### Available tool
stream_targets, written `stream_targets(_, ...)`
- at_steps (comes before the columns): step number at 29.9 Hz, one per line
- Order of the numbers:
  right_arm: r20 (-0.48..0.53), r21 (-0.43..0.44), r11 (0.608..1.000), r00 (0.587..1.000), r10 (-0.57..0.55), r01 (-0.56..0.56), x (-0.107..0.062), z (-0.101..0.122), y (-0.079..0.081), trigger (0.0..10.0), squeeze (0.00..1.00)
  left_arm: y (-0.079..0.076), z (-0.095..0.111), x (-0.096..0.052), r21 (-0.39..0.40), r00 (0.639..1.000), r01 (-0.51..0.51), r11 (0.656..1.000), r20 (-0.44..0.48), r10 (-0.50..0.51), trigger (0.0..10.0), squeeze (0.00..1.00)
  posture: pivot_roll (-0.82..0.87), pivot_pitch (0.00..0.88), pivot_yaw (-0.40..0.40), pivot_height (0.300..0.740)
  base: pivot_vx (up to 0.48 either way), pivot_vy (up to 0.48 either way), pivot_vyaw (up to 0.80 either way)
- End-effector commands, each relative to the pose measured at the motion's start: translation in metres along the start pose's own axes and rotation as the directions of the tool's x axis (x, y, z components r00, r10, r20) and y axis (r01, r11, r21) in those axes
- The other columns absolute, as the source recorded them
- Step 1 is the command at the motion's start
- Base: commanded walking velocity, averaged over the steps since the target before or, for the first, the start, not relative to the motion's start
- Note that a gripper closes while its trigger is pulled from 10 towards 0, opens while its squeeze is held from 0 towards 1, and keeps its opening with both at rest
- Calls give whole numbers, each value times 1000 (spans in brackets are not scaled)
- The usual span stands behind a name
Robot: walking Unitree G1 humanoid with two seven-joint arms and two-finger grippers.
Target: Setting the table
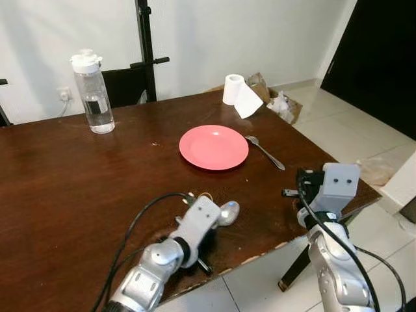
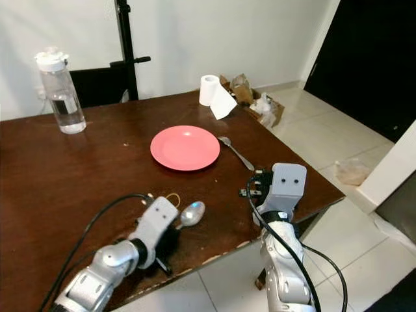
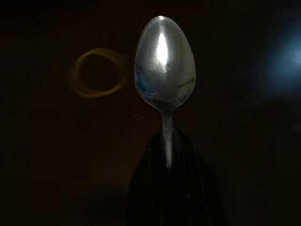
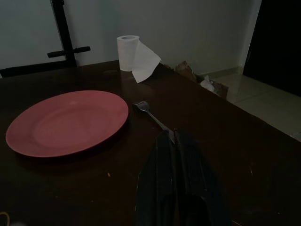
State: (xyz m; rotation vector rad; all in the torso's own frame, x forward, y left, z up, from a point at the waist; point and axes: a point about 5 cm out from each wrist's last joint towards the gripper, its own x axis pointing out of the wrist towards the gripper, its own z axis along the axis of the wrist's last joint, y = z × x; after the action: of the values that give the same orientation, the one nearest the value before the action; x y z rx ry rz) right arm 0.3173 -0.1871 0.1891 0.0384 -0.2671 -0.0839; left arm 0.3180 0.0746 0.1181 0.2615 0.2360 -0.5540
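Note:
A red plate (image 1: 214, 147) lies mid-table with a fork (image 1: 263, 151) just to its right, tines pointing away from me. My left gripper (image 1: 218, 220) hovers low near the table's front edge, shut on the handle of a metal spoon (image 3: 164, 66) whose bowl points to my right. My right gripper (image 1: 289, 192) is over the table's right front corner, fingers (image 4: 162, 165) shut with nothing in them. Their tips sit just behind the fork's handle end (image 4: 164, 126).
A yellow rubber band (image 3: 96, 73) lies on the dark wooden table (image 1: 78, 182) beside the spoon. A water bottle (image 1: 93, 94) stands at the back left, a toilet paper roll (image 1: 235, 91) at the back right. Beyond are a black stand (image 1: 146, 49) and a box of rubbish (image 1: 279, 104).

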Motion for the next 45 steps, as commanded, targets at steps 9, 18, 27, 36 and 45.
stream_targets(9, -24, 46, 999, 999, 31, -30, -8, -4, 10, 10000, 0, 51, 51, -53, -210, 895, -264, 942, 311, 320, 10000, 0, 69, 93, 28, 740, 0, 0, 0)
stream_targets(18, -38, 130, 991, 999, 39, -34, -15, -7, 15, 10000, 0, 49, 52, -76, -246, 853, -338, 908, 328, 406, 10000, 0, 80, 86, 22, 740, 0, 0, 0)
stream_targets(27, -54, 146, 989, 998, 37, -28, -14, -8, 13, 10000, 0, 49, 43, -76, -186, 835, -414, 891, 312, 453, 10000, 0, 68, 66, 20, 740, 0, 0, 0)
stream_targets(36, -63, 143, 989, 997, 35, -26, -15, -10, 11, 10000, 0, 50, 43, -72, -186, 836, -423, 887, 299, 461, 10000, 0, 69, 59, 22, 740, 0, 0, 0)
stream_targets(45, -69, 139, 990, 997, 32, -22, -16, -11, 10, 10000, 0, 53, 40, -72, -193, 834, -435, 879, 282, 474, 10000, 0, 66, 60, 23, 740, 0, 0, 0)
